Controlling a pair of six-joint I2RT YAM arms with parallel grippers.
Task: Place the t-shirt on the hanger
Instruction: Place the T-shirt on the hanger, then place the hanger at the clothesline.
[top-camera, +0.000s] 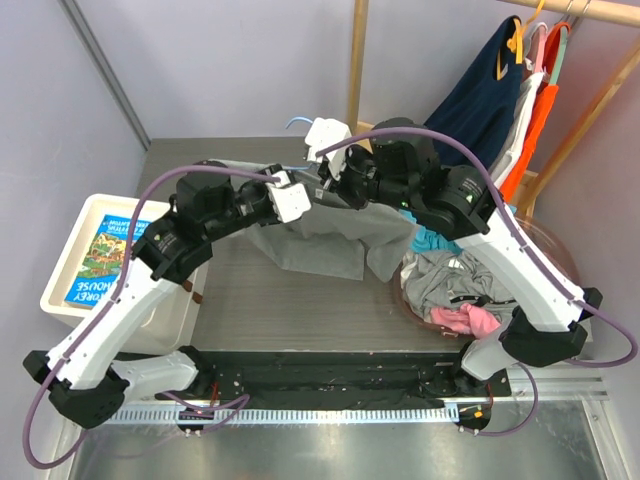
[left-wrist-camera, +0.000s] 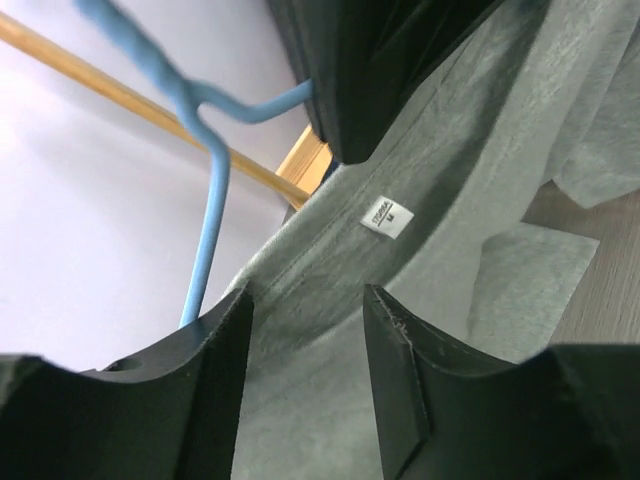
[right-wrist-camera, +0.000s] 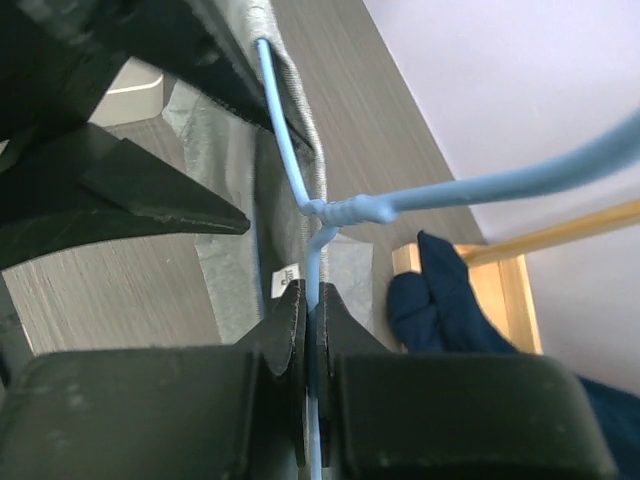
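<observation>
The light-grey t-shirt (top-camera: 330, 240) hangs in folds above the middle of the table, draped over the pale-blue hanger (top-camera: 296, 122), whose hook pokes up behind the arms. My right gripper (right-wrist-camera: 312, 295) is shut on the hanger (right-wrist-camera: 282, 135) wire just below the twisted neck. The shirt's collar band, with a small white label (left-wrist-camera: 385, 215), runs past my left gripper (left-wrist-camera: 307, 300). That gripper stands open close to the t-shirt (left-wrist-camera: 450, 150) fabric and grips nothing. The hanger (left-wrist-camera: 205, 200) shows to its left. Both grippers meet at the shirt's neck.
A white bin (top-camera: 75, 225) holding a book stands at the left. A pile of clothes (top-camera: 450, 285) lies at the right. Behind it a wooden rack (top-camera: 357, 60) carries a navy garment (top-camera: 485, 90) and an orange one (top-camera: 540, 110).
</observation>
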